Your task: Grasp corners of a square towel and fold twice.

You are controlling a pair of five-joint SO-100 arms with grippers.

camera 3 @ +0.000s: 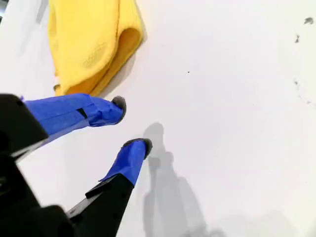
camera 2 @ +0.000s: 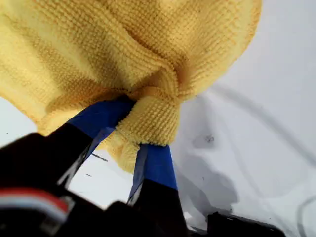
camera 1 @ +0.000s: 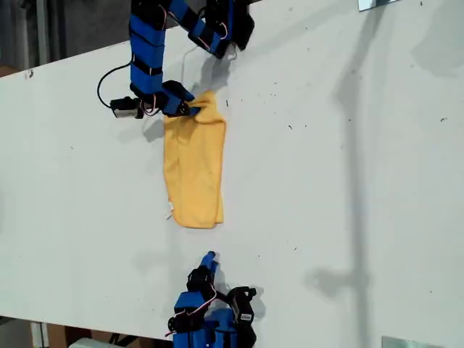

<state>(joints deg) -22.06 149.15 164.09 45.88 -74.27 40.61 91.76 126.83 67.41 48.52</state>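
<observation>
The yellow square towel (camera 1: pixel 193 163) lies on the white table, folded into a long strip. Its far end is bunched and lifted a little. My first gripper (camera 1: pixel 190 109) is shut on that bunched corner (camera 2: pixel 153 118), with the cloth pinched between the blue fingers (camera 2: pixel 155 165). My second gripper (camera 1: pixel 210 259) hovers near the table's front edge in the exterior view, just short of the towel's near end (camera 3: pixel 94 47). It is open, with nothing between its blue fingertips (camera 3: pixel 111 111). A small white tag (camera 1: pixel 171 212) shows at the near end.
The white table (camera 1: pixel 341 181) stretches wide toward the exterior view's right, marked with small dark specks. A black cable (camera 1: pixel 109 76) loops beside the first arm. The second arm's base (camera 1: pixel 214 319) sits at the front edge.
</observation>
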